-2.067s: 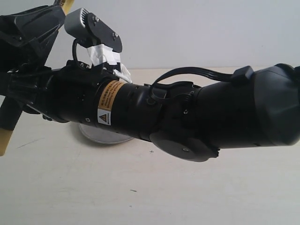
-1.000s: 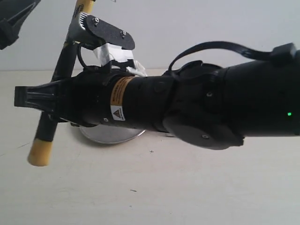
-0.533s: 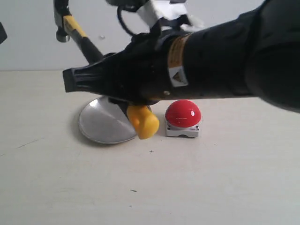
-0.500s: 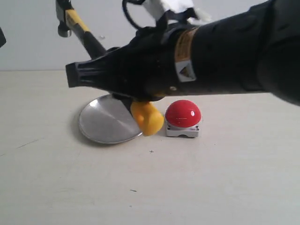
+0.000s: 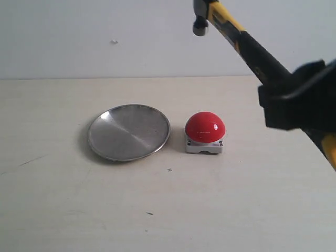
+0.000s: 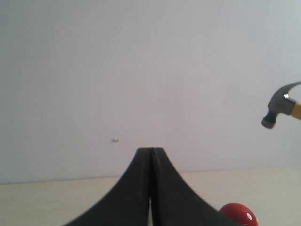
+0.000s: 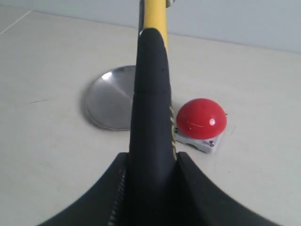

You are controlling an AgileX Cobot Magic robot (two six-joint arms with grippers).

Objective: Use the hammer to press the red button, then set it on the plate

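Observation:
My right gripper is at the right edge of the exterior view, shut on the hammer's black handle. The hammer slants up and left, its dark head high above the red button; its yellow end pokes out below the gripper. The button sits on its grey base just right of the silver plate. In the right wrist view the handle runs up from between the fingers, with button and plate beyond. My left gripper is shut on nothing, raised, facing the wall.
The beige table stretches in front of the plate and button. A pale wall stands behind. The hammer head and the button's top show at the right of the left wrist view.
The right arm, which filled the exterior view, has swung to the right with the hammer; the plate and button are now fully uncovered and the hammer head is above the button instead of the plate.

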